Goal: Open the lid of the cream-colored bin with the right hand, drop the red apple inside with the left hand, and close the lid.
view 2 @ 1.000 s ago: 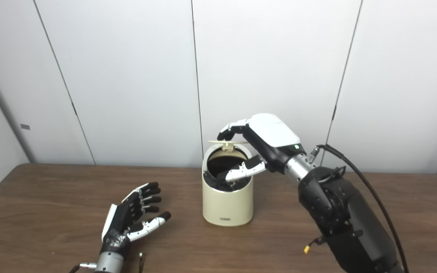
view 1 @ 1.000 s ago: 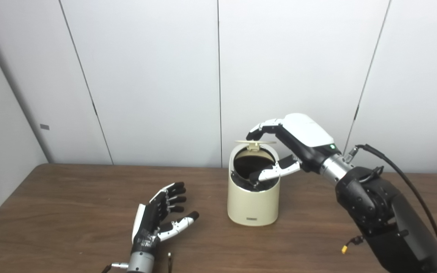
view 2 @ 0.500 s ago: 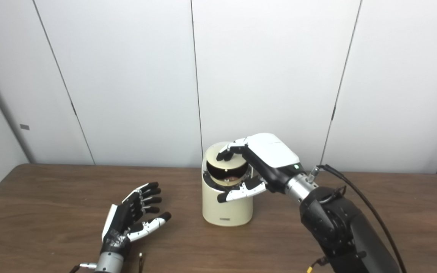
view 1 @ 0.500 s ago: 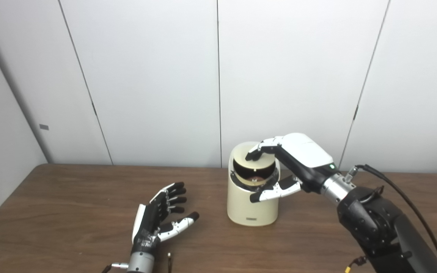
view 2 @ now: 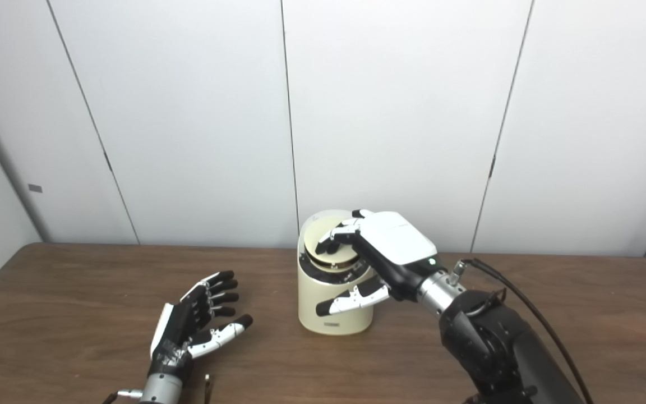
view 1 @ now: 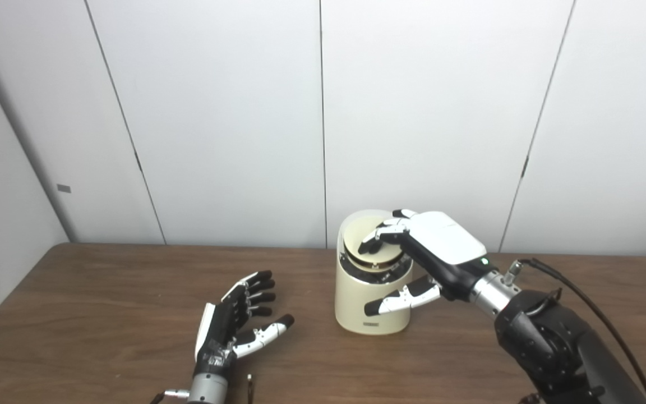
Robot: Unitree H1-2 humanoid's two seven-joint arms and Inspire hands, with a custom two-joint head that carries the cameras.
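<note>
We press the lid [view 1: 369,245] flat into the bin [view 1: 372,303] using the right robot hand [view 1: 429,249], fingers curled, gripping nothing; left robot hand [view 1: 239,320] lies spread, empty.

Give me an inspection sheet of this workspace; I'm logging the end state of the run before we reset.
Surface: brown wooden table, bare where visible.
Job's things: cream-colored bin upright near the table's middle; its lid lies down on the bin's top. Red apple: nothing seen.
Clutter: a small dark item by the left wrist, too small to identify.
Hands: right hand on the bin, fingertips on the lid, thumb in front of the bin's wall. Left hand open, palm sideways, empty, left of the bin.
Cables: black cable runs along the right arm.
Surroundings: plain white wall panels behind the table.
</note>
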